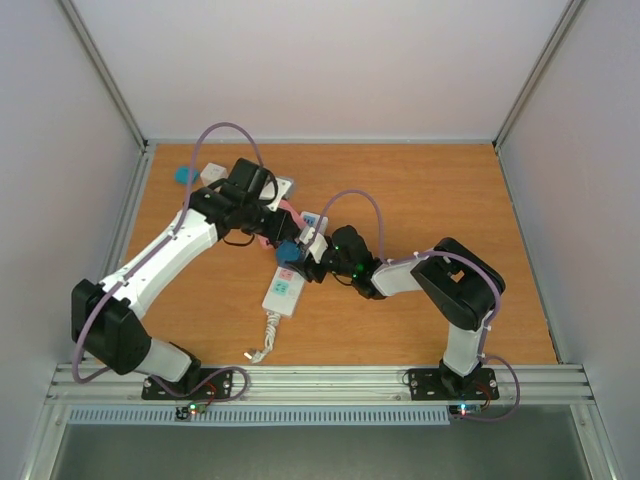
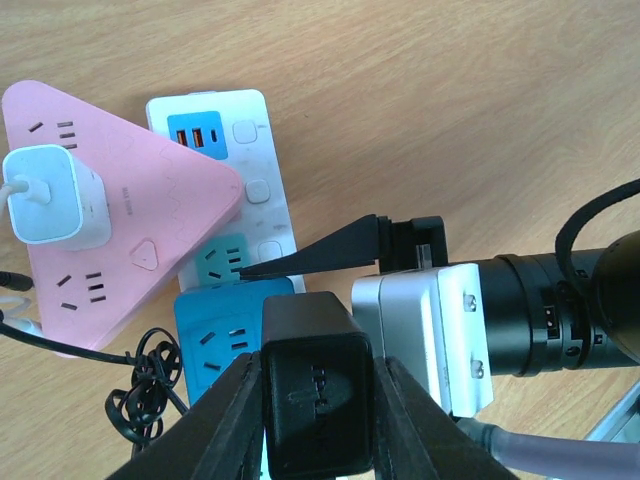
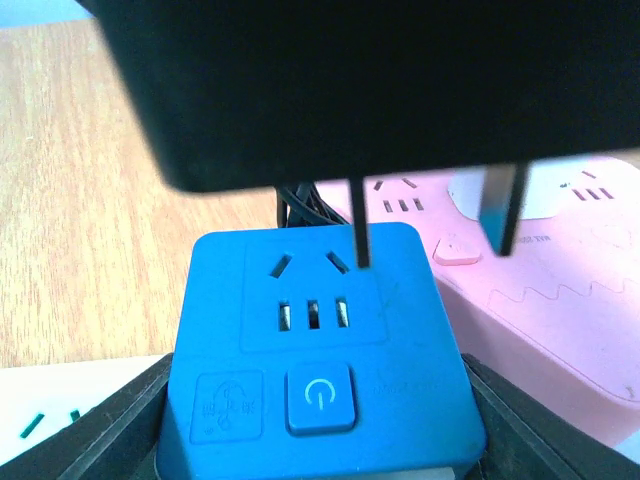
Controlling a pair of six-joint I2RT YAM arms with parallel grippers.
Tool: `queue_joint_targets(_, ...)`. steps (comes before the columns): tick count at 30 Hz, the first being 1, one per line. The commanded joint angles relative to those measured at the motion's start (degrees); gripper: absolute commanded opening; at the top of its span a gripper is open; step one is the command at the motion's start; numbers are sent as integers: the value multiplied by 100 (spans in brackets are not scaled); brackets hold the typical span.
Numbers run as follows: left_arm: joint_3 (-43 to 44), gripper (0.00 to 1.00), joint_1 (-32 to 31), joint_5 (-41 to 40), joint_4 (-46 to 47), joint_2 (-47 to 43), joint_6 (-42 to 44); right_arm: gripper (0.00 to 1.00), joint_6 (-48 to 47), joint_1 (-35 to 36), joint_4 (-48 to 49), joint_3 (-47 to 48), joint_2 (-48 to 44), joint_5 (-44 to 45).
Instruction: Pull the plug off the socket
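The socket is a long white power strip [image 1: 283, 292] [image 2: 250, 160] with pastel outlet faces, lying mid-table. A blue outlet cube [image 3: 315, 340] [image 2: 213, 335] [image 1: 287, 250] stands on it. My right gripper [image 3: 315, 425] [image 1: 303, 256] is shut on the cube, one finger pressed against each side. My left gripper [image 2: 315, 400] [image 1: 272, 224] is shut on the black plug [image 2: 315, 375] [image 3: 330, 90]. The plug hangs just above the cube. Both of its prongs [image 3: 360, 225] are out of the slots and in the air.
A pink triangular power strip [image 2: 120, 215] [image 3: 560, 300] lies partly over the white strip's far part, with a white charger [image 2: 50, 195] plugged into it. A thin black cord [image 2: 145, 385] coils beside the cube. The strip's short white cord [image 1: 266, 338] trails toward the near edge.
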Motion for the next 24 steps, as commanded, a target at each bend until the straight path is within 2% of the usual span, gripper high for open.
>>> queue_joint_targets(1, -4, 1, 68, 153, -66, -118, 17, 11, -201, -18, -226, 26, 189, 391)
queue_joint_targets(7, 23, 1, 630, 435, -113, -143, 41, 16, -205, -23, -236, 16, 173, 362)
queue_joint_targets(17, 56, 1, 1477, 1353, -41, -681, 254, 16, -226, -35, -393, -91, 69, 304)
queue_joint_targets(24, 47, 1, 1970, 1593, -235, -920, 365, 17, -195, -45, -513, -118, 36, 301)
